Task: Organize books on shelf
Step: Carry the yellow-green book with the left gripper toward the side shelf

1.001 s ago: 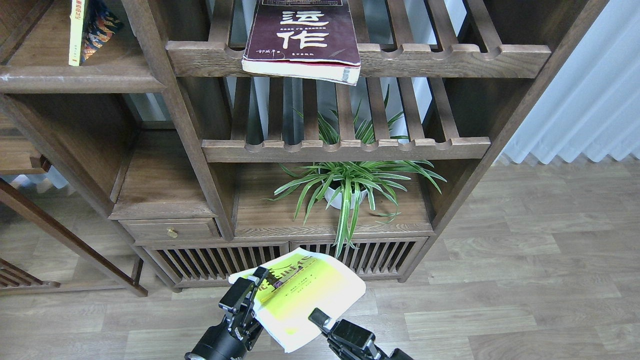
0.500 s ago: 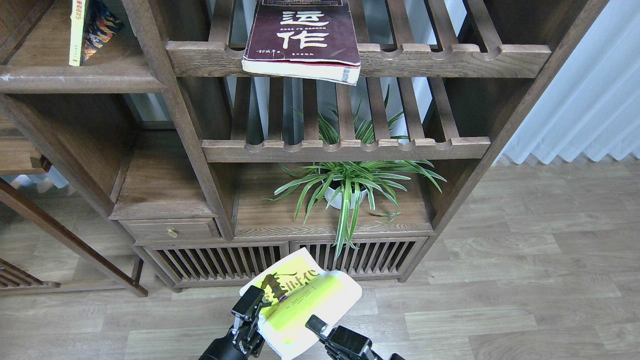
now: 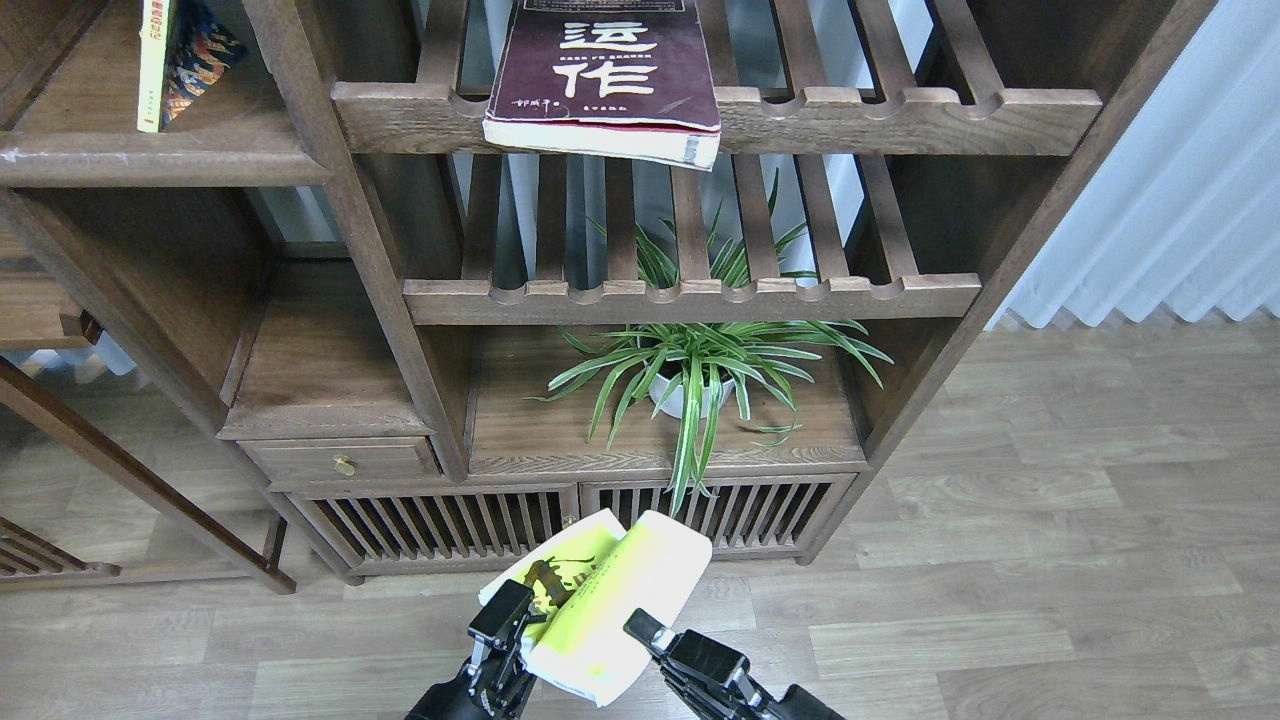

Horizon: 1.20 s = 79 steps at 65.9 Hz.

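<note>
Your left hand (image 3: 503, 628) and right hand (image 3: 645, 632) sit at the bottom centre of the head view, with the yellow-green book (image 3: 597, 600) between them. The left hand's fingers are clamped on the book's left edge, next to the dark printed picture. The right hand touches the book's lower right side; you cannot tell whether its fingers are apart or together. The book is tilted, its pale fore-edge turned up and to the right, and it is held above the wood-plank floor (image 3: 1050, 560), in front of the slatted cabinet doors (image 3: 560, 520).

The maroon book (image 3: 605, 75) with large white Chinese characters lies flat on the upper slatted rack (image 3: 900, 115). Its front edge overhangs the scalloped rail.

The solid dark-brown shelf (image 3: 160, 155) with the pale-scuffed front edge is at the upper left. Two thin books stand on it near the top edge of the view: one with a yellow spine (image 3: 154, 65), and just to its right one with a blue-orange picture (image 3: 200, 50), leaning against it.

A potted spider plant (image 3: 690, 375) stands on the lower board beneath the second slatted rack (image 3: 690, 298). A small drawer with a brass knob (image 3: 344, 465) is to its left. A pale curtain (image 3: 1170, 200) hangs at the right.
</note>
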Motion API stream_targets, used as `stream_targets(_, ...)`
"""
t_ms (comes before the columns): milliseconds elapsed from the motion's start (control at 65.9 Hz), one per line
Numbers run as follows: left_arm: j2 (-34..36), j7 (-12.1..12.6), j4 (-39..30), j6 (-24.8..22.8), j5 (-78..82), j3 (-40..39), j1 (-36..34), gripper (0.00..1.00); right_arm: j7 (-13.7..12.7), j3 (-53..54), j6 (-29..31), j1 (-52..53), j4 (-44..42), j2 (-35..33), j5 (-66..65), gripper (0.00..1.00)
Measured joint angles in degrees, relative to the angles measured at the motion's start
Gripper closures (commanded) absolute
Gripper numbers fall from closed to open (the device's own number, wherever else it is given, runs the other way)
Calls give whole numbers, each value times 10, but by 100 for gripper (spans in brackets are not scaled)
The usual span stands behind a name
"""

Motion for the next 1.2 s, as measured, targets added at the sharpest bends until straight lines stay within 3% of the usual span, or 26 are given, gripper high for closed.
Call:
stream_targets(61,-1,-3,-1,0,13,-17,-1,95,0,2,0,2,-2,-5,-3,5)
stream_targets(152,0,-6,-1,0,42,-49,-2,96,0,16,0,3,-8,-15,-5,1)
stream_targets(470,16,-3,-39,0,207,-157,15,96,2,41,1,11,-49,-21,-4,1)
stream_targets(864,143,2,-195,0,330,-335,104,97,5,40,1,36,-84,-13,-3,1)
stream_targets(986,171,18,-241,0,350,-411,126,97,6,36,1,45,-99,-10,-2,1)
stream_targets(1198,189,76,-270,0,356,-512,138,97,6,35,1,55,-114,0,-2,1)
